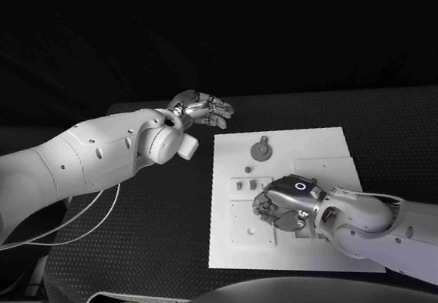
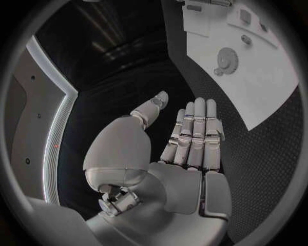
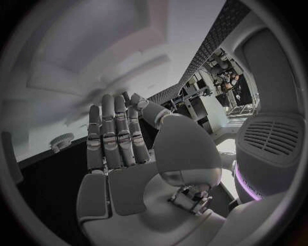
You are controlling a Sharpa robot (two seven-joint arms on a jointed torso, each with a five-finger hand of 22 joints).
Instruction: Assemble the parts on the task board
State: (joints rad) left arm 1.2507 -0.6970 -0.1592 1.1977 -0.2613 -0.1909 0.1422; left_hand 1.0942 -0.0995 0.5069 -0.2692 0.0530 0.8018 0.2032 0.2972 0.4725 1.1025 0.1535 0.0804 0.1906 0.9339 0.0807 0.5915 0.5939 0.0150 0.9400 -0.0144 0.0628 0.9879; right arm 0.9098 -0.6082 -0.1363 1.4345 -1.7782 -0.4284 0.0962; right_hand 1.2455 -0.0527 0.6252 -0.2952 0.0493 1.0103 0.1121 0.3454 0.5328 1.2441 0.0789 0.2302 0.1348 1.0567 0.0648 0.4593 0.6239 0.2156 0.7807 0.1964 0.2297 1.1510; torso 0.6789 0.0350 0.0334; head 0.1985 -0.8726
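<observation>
Board (image 1: 319, 143) lies under my right hand (image 1: 286, 205), which hovers closed on a part over its near half, while my left hand (image 1: 199, 111) waits open off its far corner; I judge I'm placing the part, and next must let go.

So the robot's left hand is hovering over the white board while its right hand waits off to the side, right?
Swapped. In the head view the right robot hand is over the white task board, while the left robot hand is off the board, above the black table.
</observation>
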